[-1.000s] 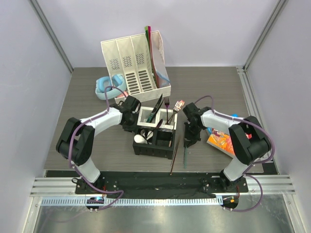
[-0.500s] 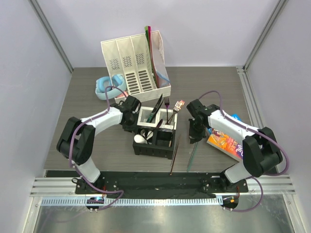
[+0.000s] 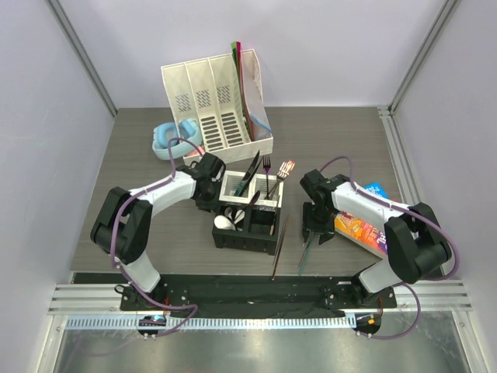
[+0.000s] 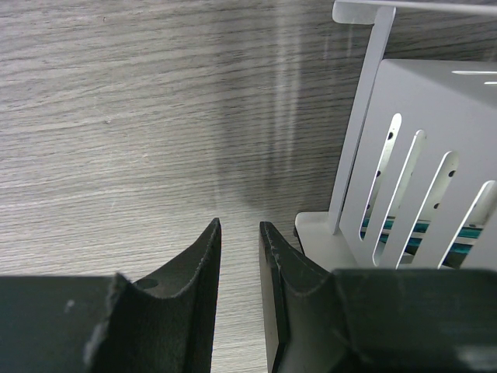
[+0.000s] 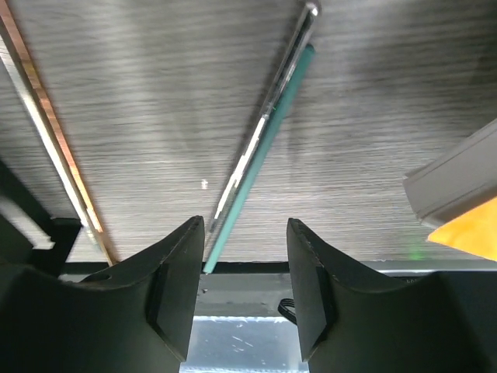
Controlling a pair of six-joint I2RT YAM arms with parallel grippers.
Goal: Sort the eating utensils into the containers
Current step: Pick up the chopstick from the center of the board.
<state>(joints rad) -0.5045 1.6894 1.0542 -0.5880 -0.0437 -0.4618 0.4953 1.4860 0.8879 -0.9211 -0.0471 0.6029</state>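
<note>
Right claw (image 5: 245, 231): released, fingers spread, nothing between the pads. It hangs low over a teal-and-silver pair of chopsticks (image 5: 262, 144) that lies flat on the worktop (image 3: 140, 186), near the front edge and to the right of the caddy (image 3: 245, 239). Whether the fingers touch the sticks cannot be told.

Thin brown chopsticks (image 3: 278, 247) lie flat just beside the caddy's front right corner, apart from the teal pair.

Left claw (image 4: 239, 241): fingers drawn nearly together with a narrow gap, grasping nothing. It sits low over bare worktop, just beside the caddy's white slotted wall on the rear left side.

Caddy contents: a white ceramic spoon (image 3: 224, 222) rests in the front left black cell. Black pieces (image 3: 251, 172) and a metal fork (image 3: 266, 166) stand up from the rear white cells.

A colourful book (image 3: 359, 229) lies just right of the right claw. Blue headphones (image 3: 169, 138) and a tall white file organiser (image 3: 210, 105) stand at the back of the worktop
</note>
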